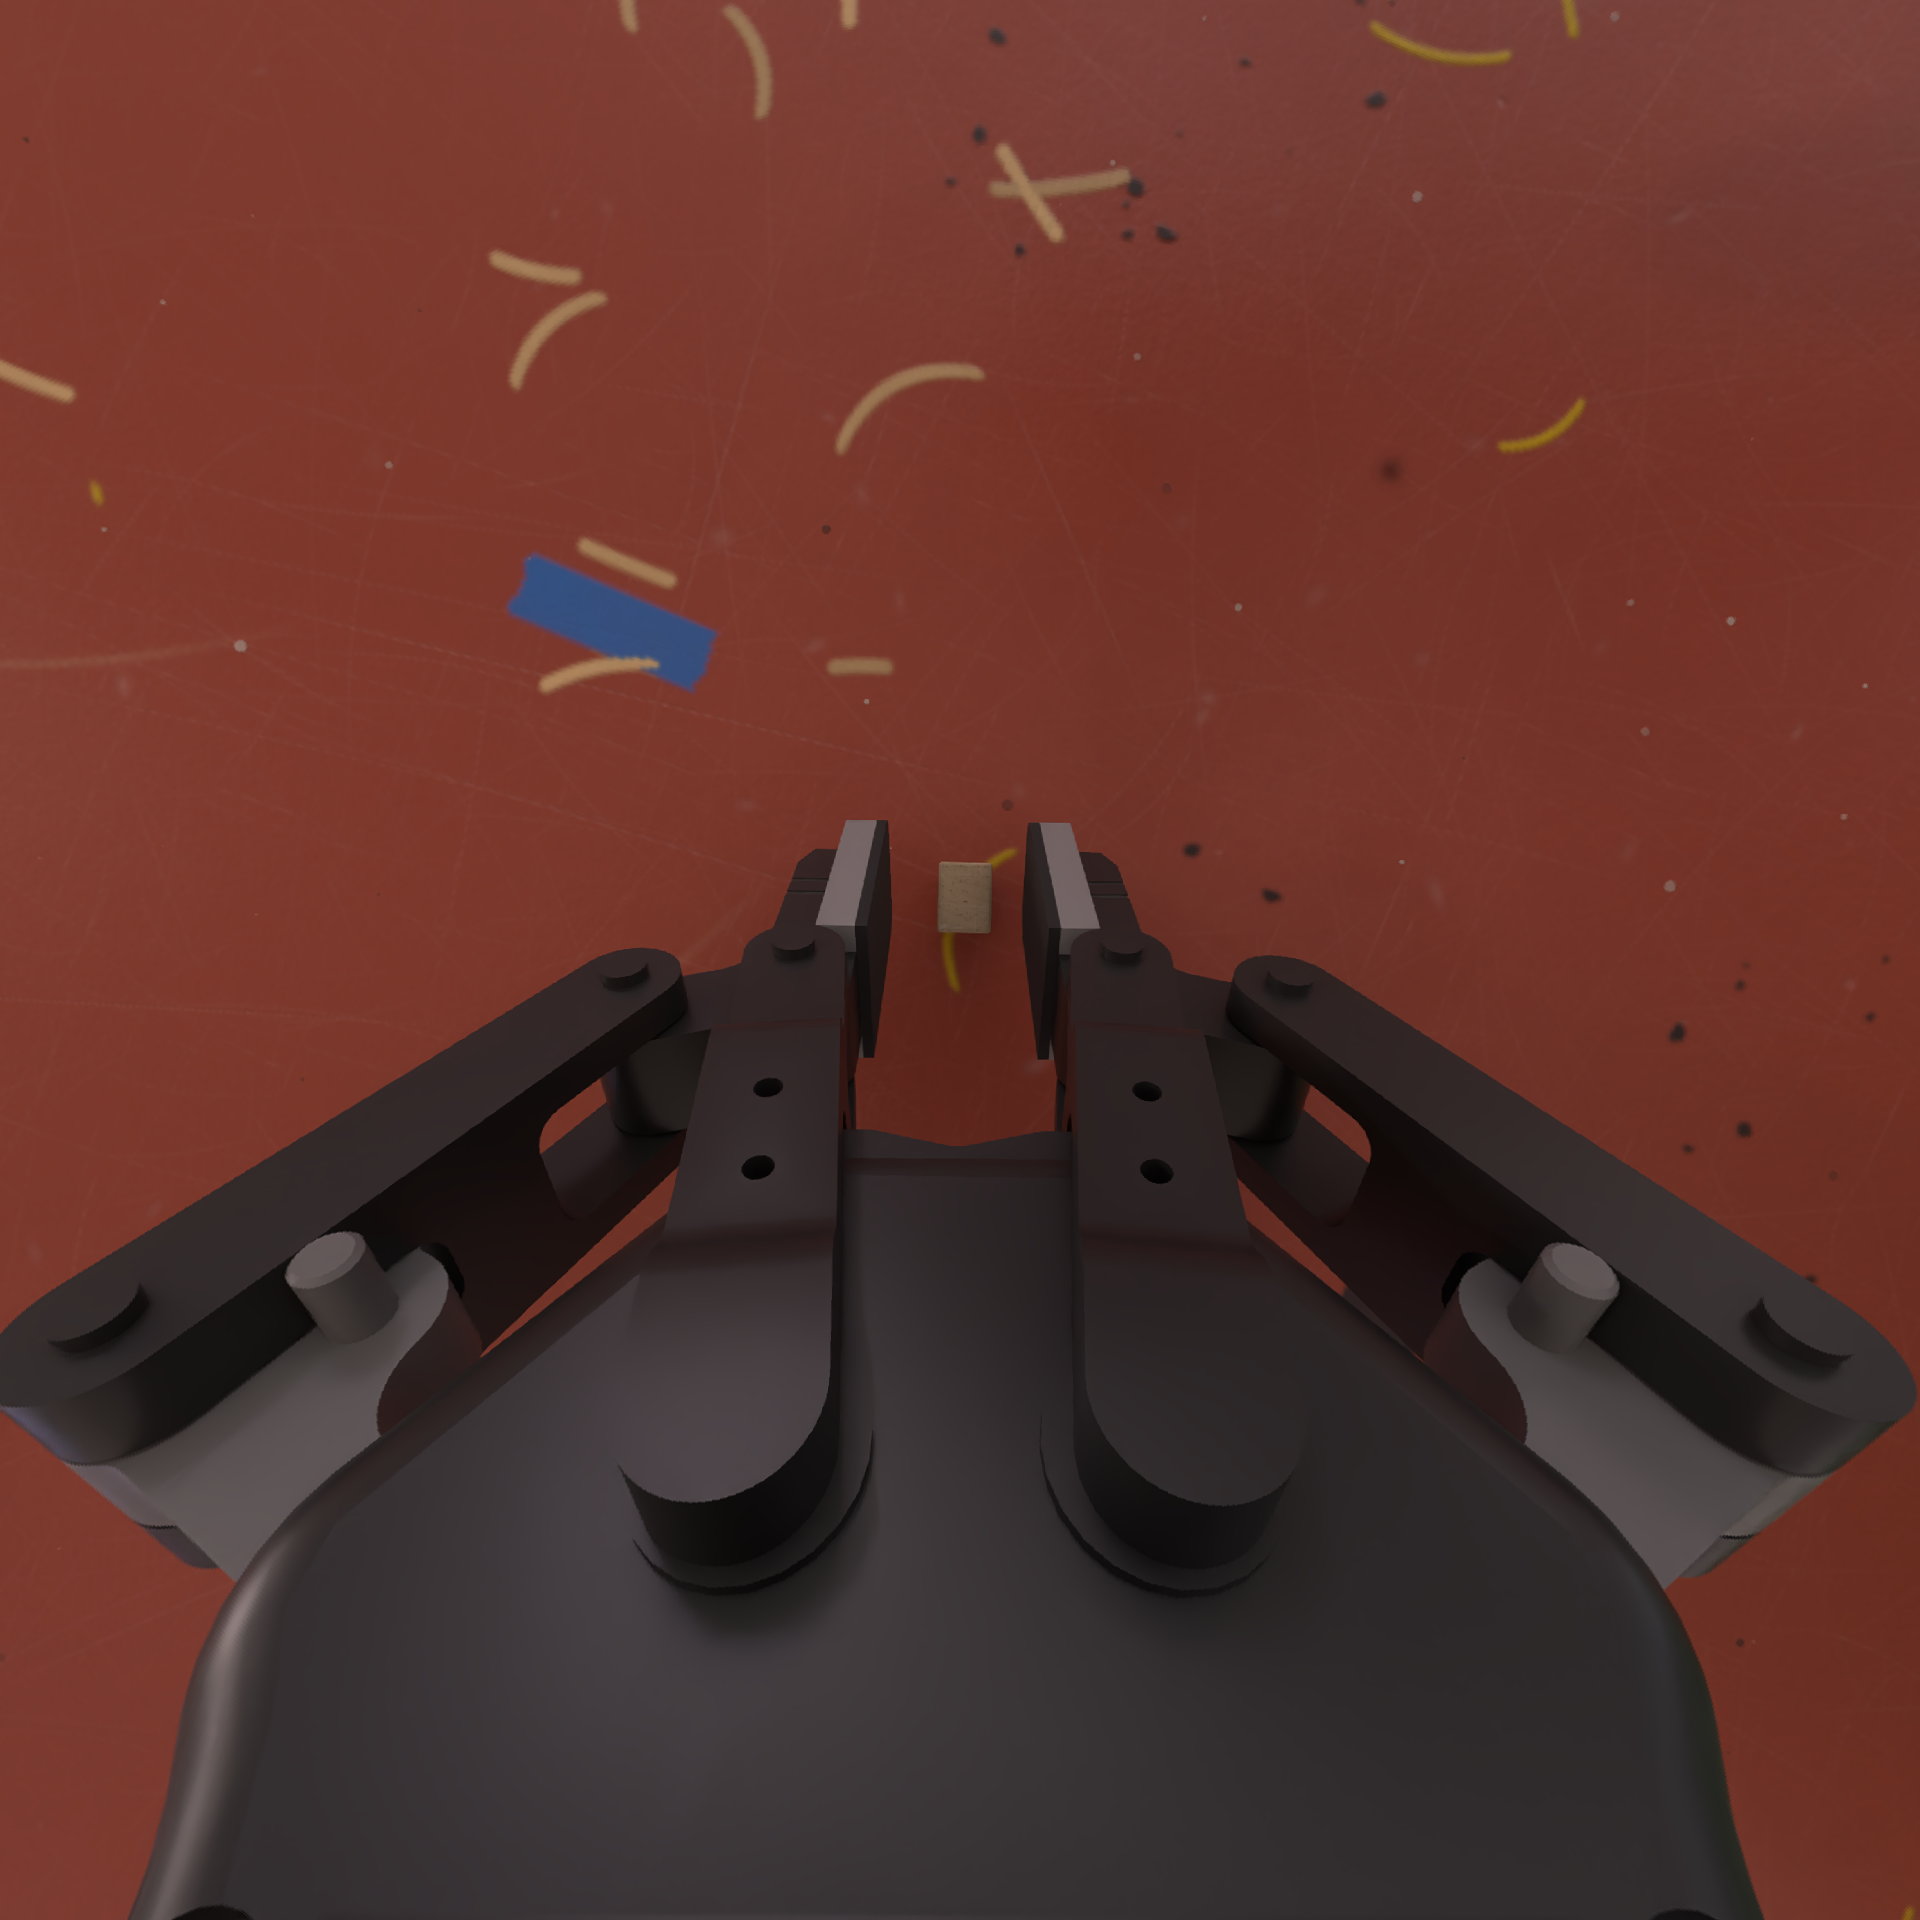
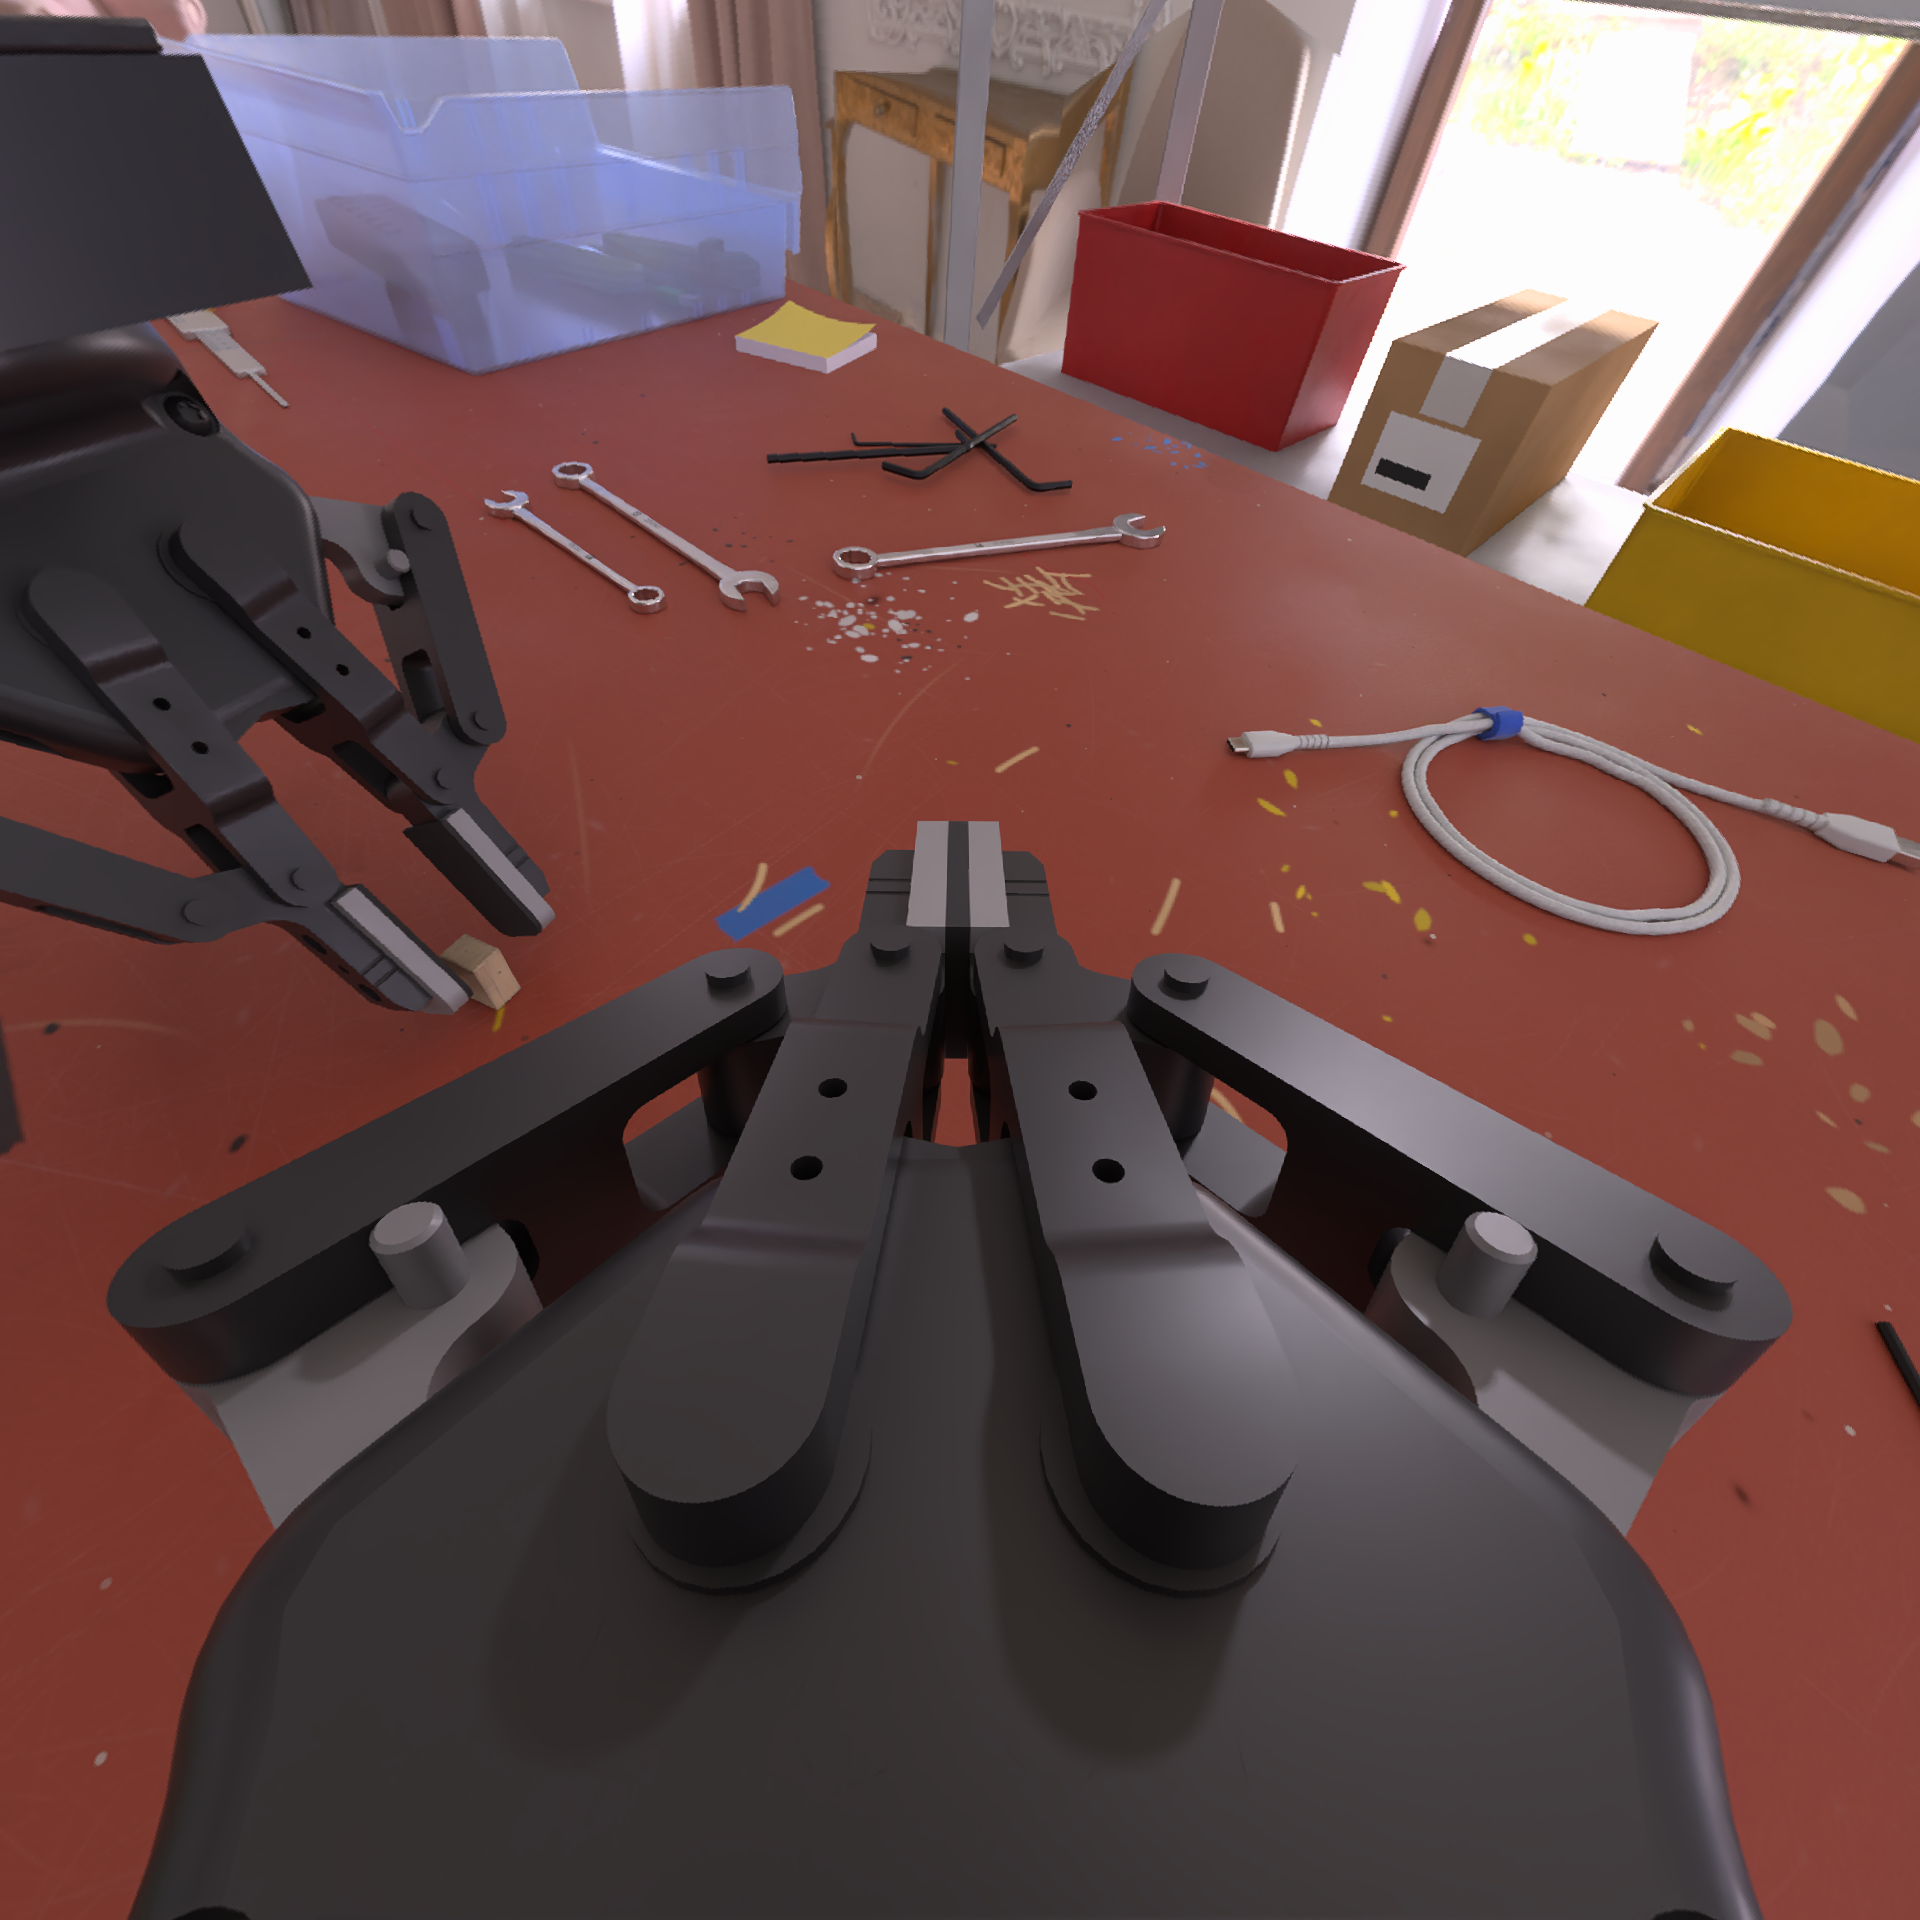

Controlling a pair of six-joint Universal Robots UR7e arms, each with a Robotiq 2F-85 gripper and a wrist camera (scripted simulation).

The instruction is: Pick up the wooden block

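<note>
On the red tabletop [image 2: 727,727] lie three silver combination wrenches [image 2: 665,534], a scatter of black hex keys [image 2: 925,449], a yellow sticky-note pad [image 2: 806,337], a strip of blue tape [image 2: 773,902] and a coiled white USB cable [image 2: 1569,810] bound with a blue tie. A clear blue plastic drawer organiser [image 2: 520,197] stands at the far left. Beyond the far edge sit a red bin [image 2: 1226,312], a taped cardboard box [image 2: 1486,416] and a yellow bin [image 2: 1787,582].
</note>
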